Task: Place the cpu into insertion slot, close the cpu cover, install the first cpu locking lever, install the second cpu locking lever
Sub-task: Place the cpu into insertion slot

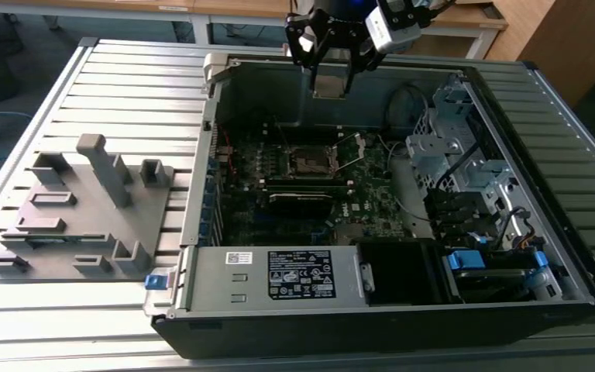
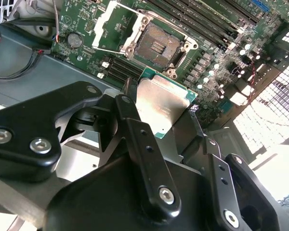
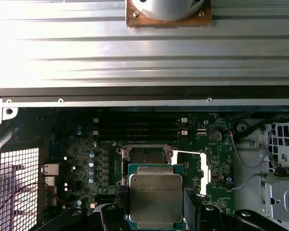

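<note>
Silver cpu (image 3: 155, 197) clamped flat in my claw (image 1: 328, 79), hanging high over the case. Slot (image 3: 145, 155) sits open below, slightly offset from it, with the cover (image 3: 190, 153) flipped aside.

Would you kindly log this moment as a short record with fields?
gripper: shut on the cpu, held over the open computer case
cpu: gripped at two opposite edges, metal top showing in both wrist views
insertion slot: empty and uncovered
cpu cover: swung open beside the insertion slot
</note>
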